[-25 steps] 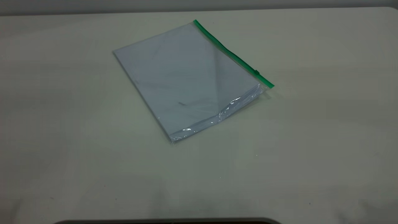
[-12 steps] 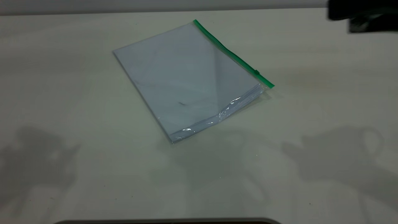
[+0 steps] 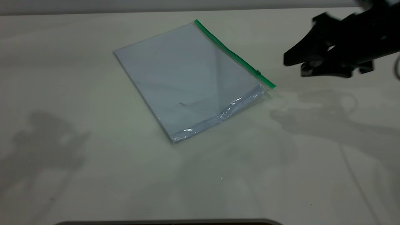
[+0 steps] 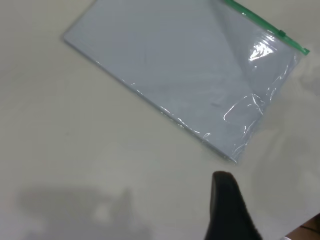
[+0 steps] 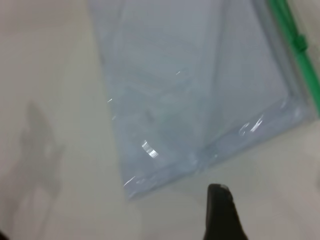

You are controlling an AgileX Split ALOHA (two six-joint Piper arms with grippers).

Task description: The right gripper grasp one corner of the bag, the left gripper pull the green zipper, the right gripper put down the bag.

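Bag point(image 3: 190, 79) flat on the pale table point(image 3: 93, 175), set at a slant, white paper showing through, green zipper point(image 3: 232, 53) along the long edge on the right side, slider tab point(image 3: 258, 72) close to that edge's near end. Right gripper point(image 3: 293, 64) up in the air, off to the right of the zipper's near corner and apart from it, grasping nothing, fingers parted wide; left gripper point(image 4: 227, 210) only a dark fingertip in its wrist view, apart from the bag's near corner; it is open.

Right tool point(image 3: 292, 64) right of bag point(image 3: 187, 81)
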